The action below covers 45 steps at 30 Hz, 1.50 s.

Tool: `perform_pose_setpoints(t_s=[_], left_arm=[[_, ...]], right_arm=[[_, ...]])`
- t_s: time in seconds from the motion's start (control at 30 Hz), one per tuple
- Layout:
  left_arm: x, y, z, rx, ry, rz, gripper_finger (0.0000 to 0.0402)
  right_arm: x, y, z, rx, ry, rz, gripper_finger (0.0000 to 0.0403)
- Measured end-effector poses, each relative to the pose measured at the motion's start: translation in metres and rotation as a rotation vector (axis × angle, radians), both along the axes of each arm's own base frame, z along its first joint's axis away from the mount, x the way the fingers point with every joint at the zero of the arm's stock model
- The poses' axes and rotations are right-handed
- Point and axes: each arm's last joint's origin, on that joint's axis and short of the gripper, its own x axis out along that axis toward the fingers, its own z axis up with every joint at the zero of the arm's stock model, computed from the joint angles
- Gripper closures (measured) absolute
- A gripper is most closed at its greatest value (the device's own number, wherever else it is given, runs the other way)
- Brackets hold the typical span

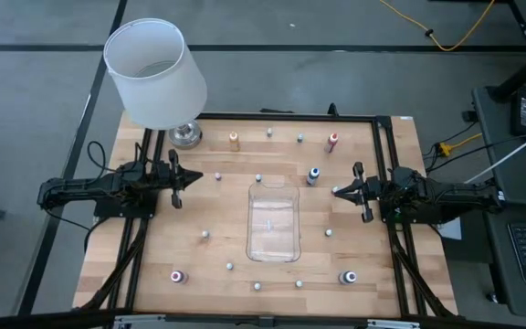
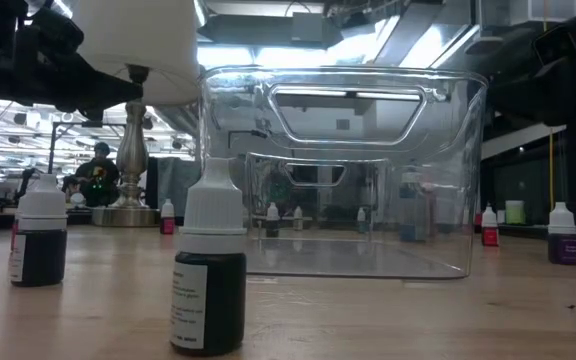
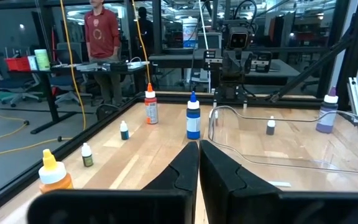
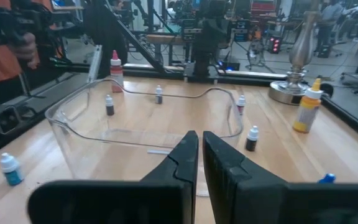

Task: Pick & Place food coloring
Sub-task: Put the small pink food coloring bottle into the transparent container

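The food coloring bottles (image 1: 313,175) ring the clear tray (image 1: 273,222) at every hour. Left gripper (image 1: 195,177) at nine o'clock and right gripper (image 1: 337,191) at three (both empty) sit pressed together.

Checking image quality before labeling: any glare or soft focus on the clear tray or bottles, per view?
Low view: the clear tray mirrors the ceiling lights, and the nearest bottle looks dark against the bright room. High view: even light, the tray faint against the wood. Left wrist view: its shut fingers fill the foreground; the blue bottle is sharp.
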Motion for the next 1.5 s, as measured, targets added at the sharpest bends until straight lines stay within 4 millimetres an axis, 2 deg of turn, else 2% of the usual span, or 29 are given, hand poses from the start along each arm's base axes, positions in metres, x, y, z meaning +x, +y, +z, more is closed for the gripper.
perform_pose_setpoints(t_s=[0.3, 0.5, 0.8, 0.93, 1.13, 1.3, 1.5], left_arm=[[0.000, 0.001, 0.000, 0.000, -0.002, 0.023, 0.0393], [0.000, 0.001, 0.001, -0.105, -0.034, 0.037, 0.0389], [-0.004, 0.006, 0.017, -0.260, -0.275, 0.203, 0.0393], [-0.006, 0.008, 0.020, -0.270, -0.321, 0.273, 0.0393], [-0.007, 0.008, 0.025, -0.267, -0.350, 0.266, 0.0393], [-0.009, 0.006, 0.038, -0.269, -0.339, 0.206, 0.0393], [-0.015, 0.005, 0.073, -0.268, -0.269, 0.213, 0.0395]], right_arm=[[0.000, 0.000, 0.000, 0.001, -0.002, 0.000, 0.0375], [0.000, 0.000, 0.002, 0.000, -0.021, 0.000, 0.0375], [0.000, 0.000, 0.003, 0.050, -0.026, 0.006, 0.0375], [0.000, 0.000, 0.004, 0.104, -0.035, 0.004, 0.0375], [0.000, -0.002, 0.008, 0.138, -0.064, -0.062, 0.0375], [-0.003, -0.004, 0.022, 0.131, -0.039, -0.130, 0.0375], [-0.009, -0.006, 0.051, 0.113, 0.045, -0.229, 0.0375]])
